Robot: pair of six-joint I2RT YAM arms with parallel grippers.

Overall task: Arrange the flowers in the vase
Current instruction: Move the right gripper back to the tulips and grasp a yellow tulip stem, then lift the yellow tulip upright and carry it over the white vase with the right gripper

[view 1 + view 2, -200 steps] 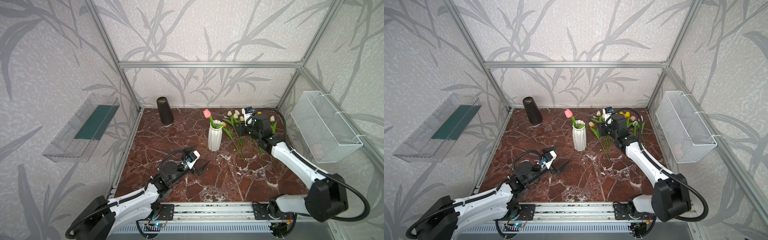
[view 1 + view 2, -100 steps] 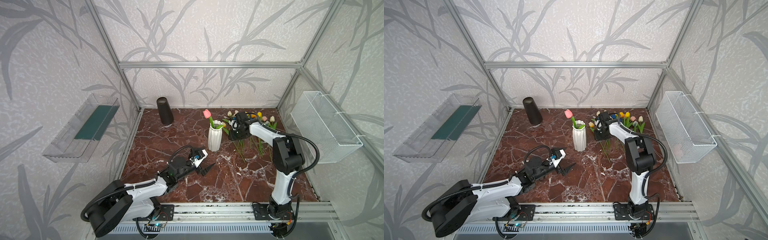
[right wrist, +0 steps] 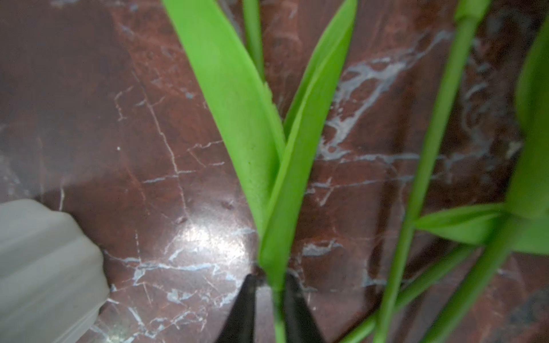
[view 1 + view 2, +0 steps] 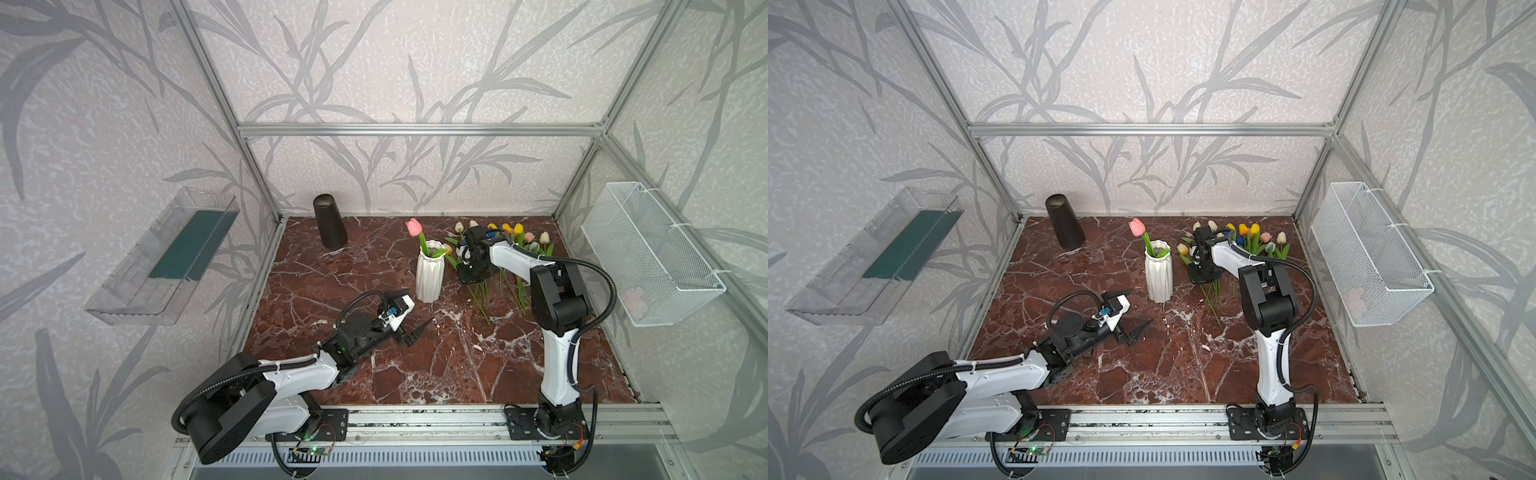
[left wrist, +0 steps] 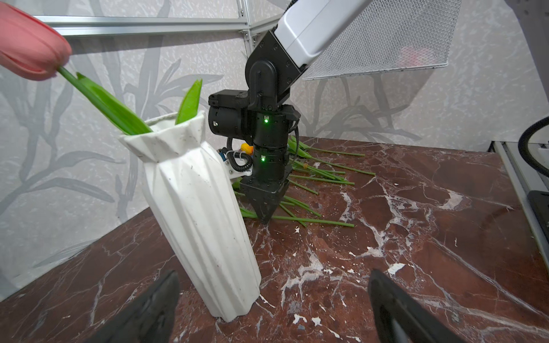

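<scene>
Marble table [image 4: 436,365]: one vase [image 4: 429,274], one pink tulip [image 4: 414,227].

- White ribbed vase [image 4: 429,274]: one.
- Pink tulip [image 4: 414,227] standing in it: one.
- Loose tulips [image 4: 1254,229] lying on the table [image 4: 436,365]: at least nine heads; the arm hides some.
- Dark tapered cup [image 4: 329,222]: one.
- White wire basket [image 4: 648,257]: one.
- Clear wall tray [image 4: 162,257]: one.

The vase [image 4: 430,274] stands just beside the strewn flowers [image 4: 518,229]; open tabletop [image 4: 457,365] lies before them.
</scene>
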